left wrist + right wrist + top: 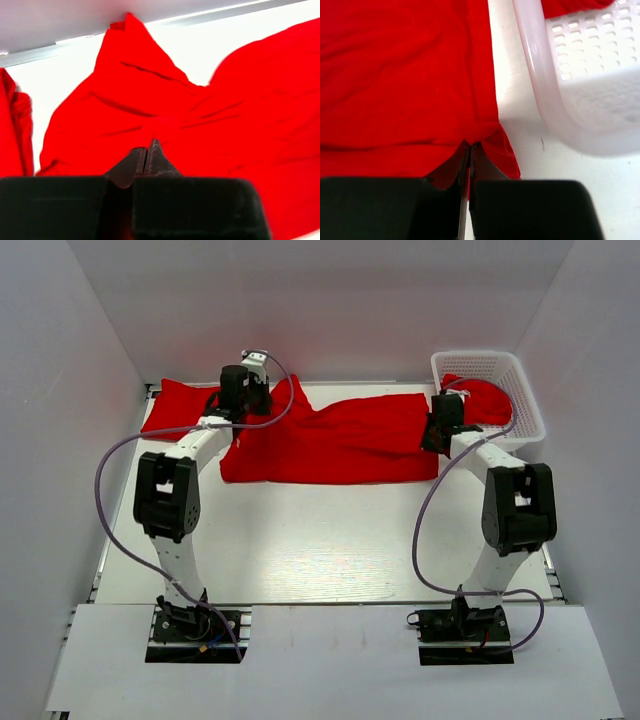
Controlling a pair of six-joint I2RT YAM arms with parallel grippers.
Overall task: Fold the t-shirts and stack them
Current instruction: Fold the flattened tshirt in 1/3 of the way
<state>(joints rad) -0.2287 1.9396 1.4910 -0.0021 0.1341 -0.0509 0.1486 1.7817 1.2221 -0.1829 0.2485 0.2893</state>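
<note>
Worked t-shirt (340, 440) lies flat along the far edge of the bench (320, 550), its long axis running left to right, so it spans the gap between the two arms. Left gripper (147, 152): fingers together, closed on nothing above the shirt's left end, with creases in the cloth below. From this pincer the body of the shirt runs away to its right. Right gripper (470, 155): fingers together, clamped on the shirt's right-hand edge partway along, where a lip of cloth shows between the tips. From here the shirt lies to its left. Each arm is at the end on its own side, so neither has to reach across. White mesh basket (520, 390) stands at the far right corner, just beside the right gripper but apart from the held edge, and a second t-shirt (485, 400) is bunched inside it. More red cloth (165, 410) sits at the far left corner; the left arm hides the join, so I cannot tell whether it is a sleeve of the worked shirt or a separate one. Judgement: the next fold turns on the left-right axis. Both ends should travel together, or the cloth will skew.
</note>
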